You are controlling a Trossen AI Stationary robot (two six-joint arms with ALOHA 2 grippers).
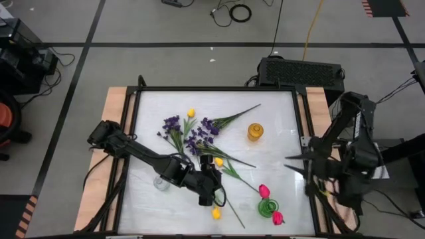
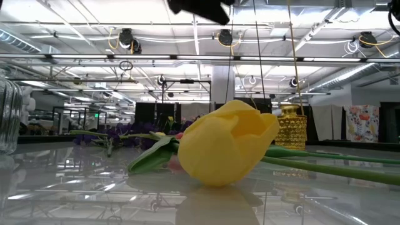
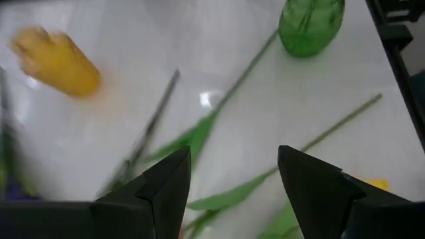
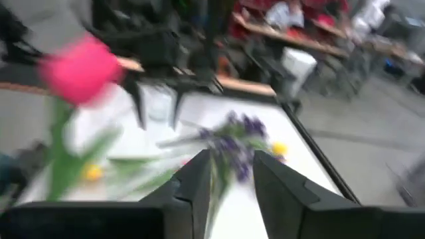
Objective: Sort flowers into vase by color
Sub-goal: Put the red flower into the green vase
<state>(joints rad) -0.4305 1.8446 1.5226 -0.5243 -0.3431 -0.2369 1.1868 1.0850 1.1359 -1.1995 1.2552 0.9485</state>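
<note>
Yellow tulip head (image 2: 225,144), lying on its side close to the front edge of the glossy white table (image 1: 279,106), fills the low view, its green stem running off across the surface. Two more yellow tulips (image 1: 191,113) lie further in, among the bushy purple small-blossom sprigs (image 1: 174,125) spread across the middle of the table towards its back edge.

A round amber glass vase (image 1: 255,131) stands upright right of centre. A small green glass vase (image 1: 267,208) stands near the front right corner, with two pink-red tulips standing in it. A clear glass vase (image 1: 161,180) stands towards the front left.

Reaching in from the left edge, the left gripper (image 1: 211,194) hangs over green stems near the front middle, its two dark fingers (image 3: 169,176) partly open with nothing between them.

At the table's right edge, the right gripper (image 1: 292,162) points inward. It grips nothing.
</note>
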